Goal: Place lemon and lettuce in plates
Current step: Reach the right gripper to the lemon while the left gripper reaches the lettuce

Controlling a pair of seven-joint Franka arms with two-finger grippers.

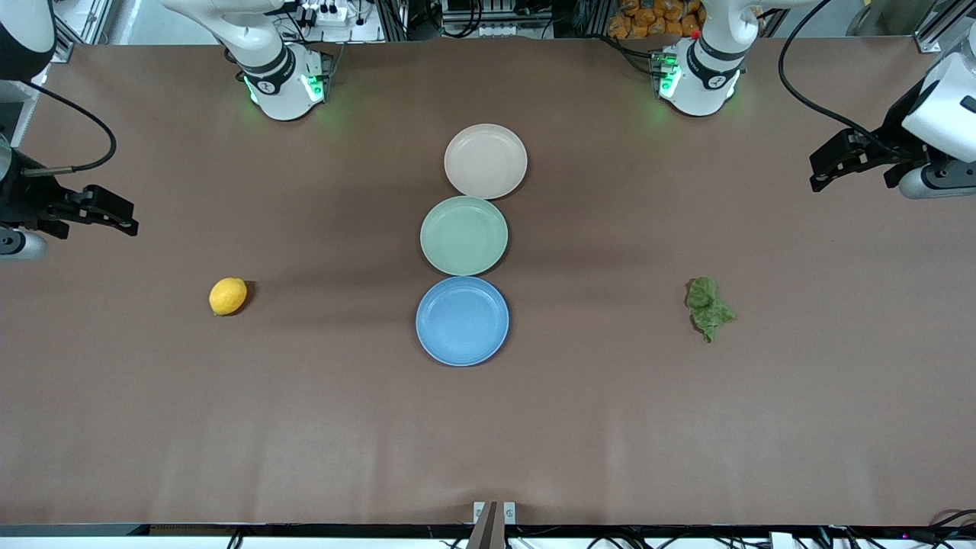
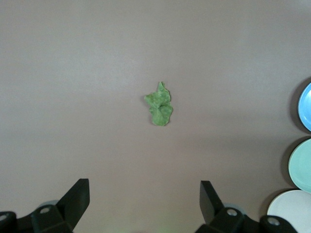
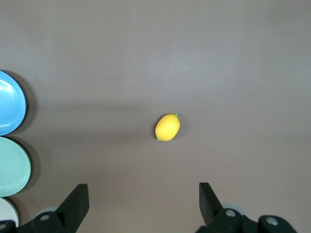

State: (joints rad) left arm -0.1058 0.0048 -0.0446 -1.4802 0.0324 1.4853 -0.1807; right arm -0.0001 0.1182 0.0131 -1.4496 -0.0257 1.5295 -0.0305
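Note:
The yellow lemon lies on the brown table toward the right arm's end. The dark green lettuce lies toward the left arm's end. The light blue plate and the pale pink-beige plate are empty at mid-table, the blue one nearer the front camera. My right gripper is open and empty, high over the right arm's end; its wrist view shows the gripper apart from the lemon. My left gripper is open and empty over the left arm's end; its wrist view shows the gripper apart from the lettuce.
An empty mint green plate sits between the blue and pink-beige plates, the three in a touching row. The robot bases stand along the table's edge farthest from the front camera. A small bracket sits at the edge nearest it.

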